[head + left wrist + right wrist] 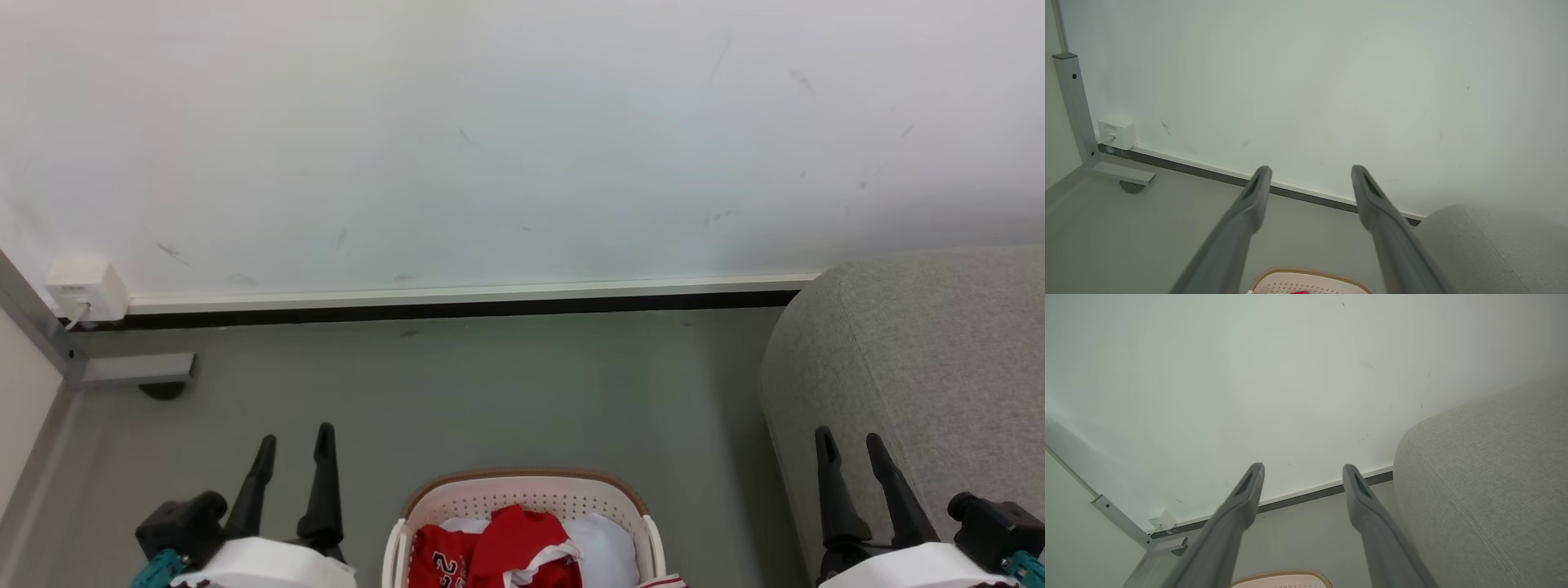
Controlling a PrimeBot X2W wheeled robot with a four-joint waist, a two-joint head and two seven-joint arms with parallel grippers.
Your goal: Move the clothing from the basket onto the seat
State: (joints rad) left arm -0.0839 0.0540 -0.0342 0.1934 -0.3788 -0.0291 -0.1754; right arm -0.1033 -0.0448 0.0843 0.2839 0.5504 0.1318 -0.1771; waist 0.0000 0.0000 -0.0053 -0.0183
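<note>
Seeing the clothing (pixel 506 547) heaped in the basket (pixel 522 478), down on the floor (pixel 490 384) at the near edge of the head view, roughly between the two arms. Reading the left jaws as spread wide, pinching nothing; same for the right jaws, spread and bare. Placing the left jaws left of the basket and the right jaws right of it, all fingertips (pixel 326 431) aimed at the far wall (pixel 522 147), none over the heap. So, for the pick: need to swing inward, pull back toward the near side and drop down, given tips sitting farther out than the red pile. Judging the left jaws closer to the basket rim sideways; putting the right jaws well apart from it, in front of the seat (pixel 922 343). Noting the seat at the right, near the basket, so probably left for the grab or right for a short carry; a call, not a given. Can't make out a long axis on the bundle: crumpled, cut off by the frame bottom, numerals on its left part, white pad (pixel 608 547) at its right. Checking both wrist views: basket's far rim low between the fingers, hence target below and nearer than the tips.
</note>
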